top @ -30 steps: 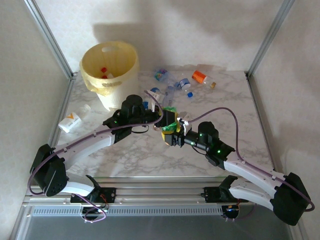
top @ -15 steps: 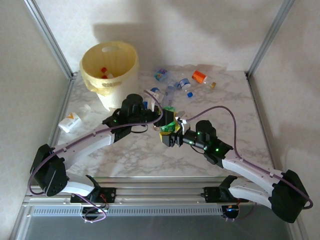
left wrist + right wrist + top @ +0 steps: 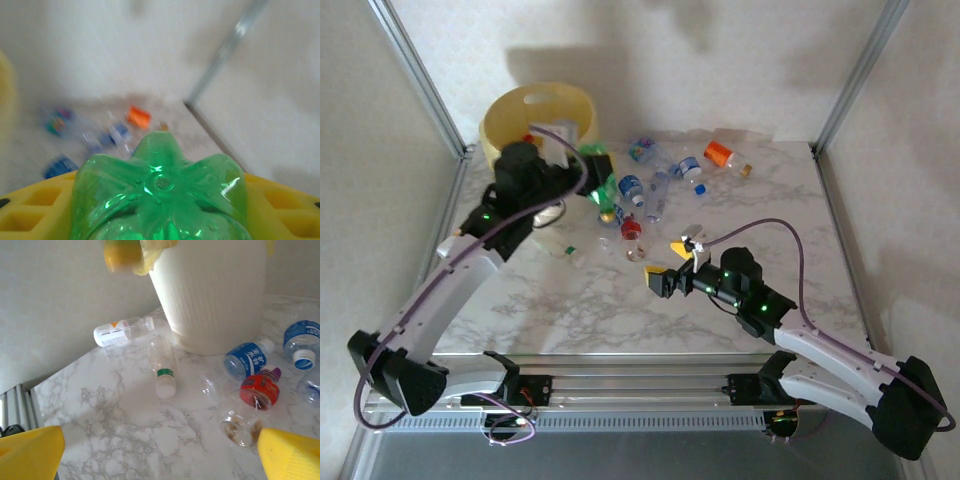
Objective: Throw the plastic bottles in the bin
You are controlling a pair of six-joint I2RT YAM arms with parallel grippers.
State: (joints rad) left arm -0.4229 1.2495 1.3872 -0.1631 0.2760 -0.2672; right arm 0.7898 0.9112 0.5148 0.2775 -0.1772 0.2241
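On the white, grey-veined marble table (image 3: 570,300), closed in by pale walls and aluminium corner posts (image 3: 415,70), stands the round pale-yellow bin (image 3: 560,100) at the far left corner. In the right wrist view its ribbed wall (image 3: 215,290) rests directly on the marble.

Left gripper (image 3: 597,165): pinching a green bottle (image 3: 160,195) between its yellow fingers (image 3: 40,210), held aloft just beside the bin's right rim.

Right gripper (image 3: 668,259): spread wide and holding nothing, low over the middle of the table.

Loose bottles lie on the far half of the table. An orange-labelled one (image 3: 720,153) is toward the far right post (image 3: 855,75), and a blue-labelled one (image 3: 245,357) and a red-labelled one (image 3: 260,390) are near the bin's foot. A clear one with a green band (image 3: 162,367) lies beside a white one with an orange mark (image 3: 112,332) at the left edge.
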